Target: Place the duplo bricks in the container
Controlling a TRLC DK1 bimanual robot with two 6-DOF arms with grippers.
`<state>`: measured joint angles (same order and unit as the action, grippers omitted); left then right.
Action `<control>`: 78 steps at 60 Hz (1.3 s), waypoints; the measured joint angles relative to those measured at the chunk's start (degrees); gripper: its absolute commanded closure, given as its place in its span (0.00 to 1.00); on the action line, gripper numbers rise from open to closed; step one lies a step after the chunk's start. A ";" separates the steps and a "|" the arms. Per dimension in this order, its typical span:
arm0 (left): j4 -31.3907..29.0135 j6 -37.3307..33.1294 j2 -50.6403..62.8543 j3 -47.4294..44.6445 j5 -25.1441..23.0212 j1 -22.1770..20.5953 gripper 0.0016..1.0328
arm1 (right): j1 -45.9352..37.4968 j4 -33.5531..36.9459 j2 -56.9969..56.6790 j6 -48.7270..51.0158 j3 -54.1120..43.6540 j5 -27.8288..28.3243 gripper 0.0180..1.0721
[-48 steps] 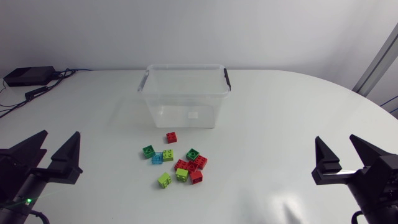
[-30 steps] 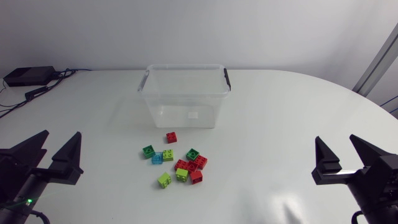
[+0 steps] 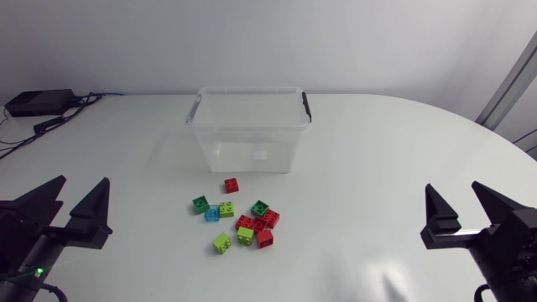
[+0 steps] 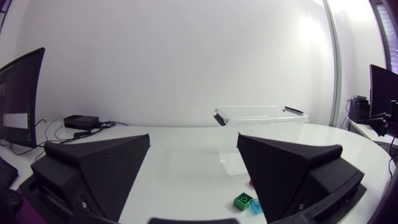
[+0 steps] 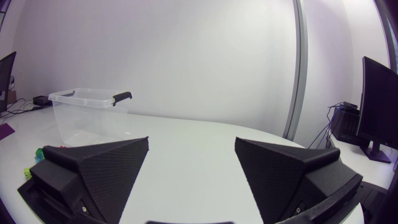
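Several duplo bricks lie in a loose cluster on the white table: a red brick [image 3: 231,185], a dark green brick [image 3: 200,203], a blue brick [image 3: 212,212], lime bricks [image 3: 221,242] and more red ones [image 3: 265,237]. Behind them stands the clear plastic container [image 3: 248,127] with black handle clips, nothing visible inside. My left gripper [image 3: 74,205] rests open at the near left, far from the bricks. My right gripper [image 3: 460,208] rests open at the near right. In the left wrist view the container [image 4: 261,134] and a green brick [image 4: 242,201] sit ahead of the open fingers. The right wrist view shows the container [image 5: 87,115] off to the left.
A black box [image 3: 38,102] with cables sits at the table's far left corner. The table's curved edge [image 3: 503,138] runs along the right.
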<state>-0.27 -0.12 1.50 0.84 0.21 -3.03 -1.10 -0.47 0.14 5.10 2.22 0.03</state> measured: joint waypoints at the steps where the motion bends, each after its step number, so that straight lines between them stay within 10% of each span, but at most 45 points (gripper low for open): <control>1: 0.02 -0.02 0.00 0.00 0.00 0.00 0.04 | 0.00 0.00 0.00 -0.02 0.00 0.02 0.05; 33: -1.70 0.02 3.80 8.37 0.00 2.23 0.04 | 0.74 0.66 0.04 -0.02 0.52 0.00 0.05; 78: -13.38 2.78 51.43 37.09 -6.27 1.97 0.17 | 8.55 9.66 29.73 -0.46 24.68 0.15 0.05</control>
<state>-13.65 2.66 52.93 37.93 -6.07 -1.06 7.44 9.19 29.87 4.64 26.89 0.19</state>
